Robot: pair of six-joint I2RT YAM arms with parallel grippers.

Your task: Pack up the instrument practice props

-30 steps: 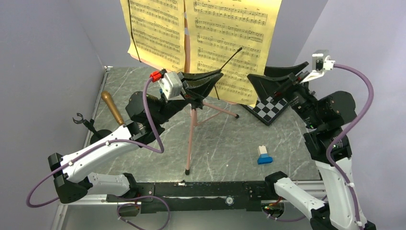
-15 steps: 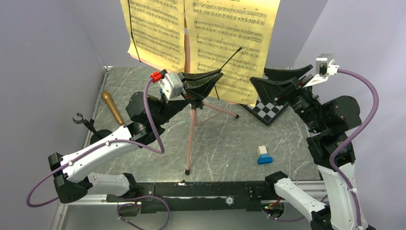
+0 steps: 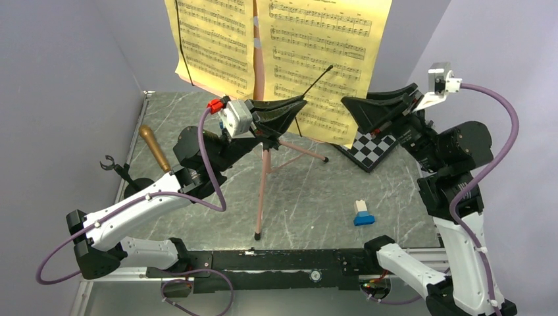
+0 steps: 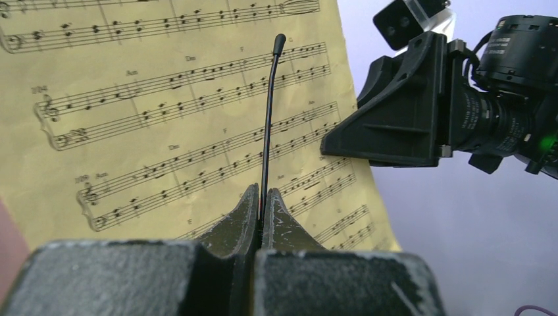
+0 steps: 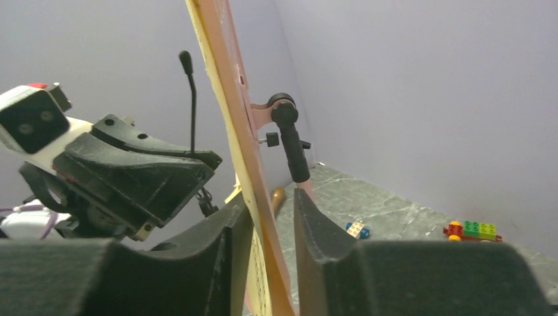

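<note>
The pink tripod music stand (image 3: 262, 191) stands mid-table with yellow sheet-music pages (image 3: 309, 39) on its desk. My left gripper (image 3: 301, 101) is shut on a thin black wire arm (image 4: 268, 118) in front of the pages (image 4: 131, 131); its fingers (image 4: 247, 217) pinch the wire partway along. My right gripper (image 3: 349, 105) is open and straddles the right edge of the pink desk (image 5: 227, 72) and a page (image 5: 258, 276), with a gap on the far side. The gold-brown microphone (image 3: 154, 148) lies at the left, beside the black round-based mic stand (image 3: 128, 181).
A chessboard (image 3: 372, 150) lies under the right arm. A blue and white brick (image 3: 362, 212) sits near the front right. Two small toy brick cars (image 5: 358, 229) (image 5: 472, 230) lie behind the stand. Grey walls close in on the table's left, back and right.
My right gripper swung slightly right, then back left and turned, closing in on the desk's right edge. The pages' top right corner shifted a little to the right. The left arm has not moved.
</note>
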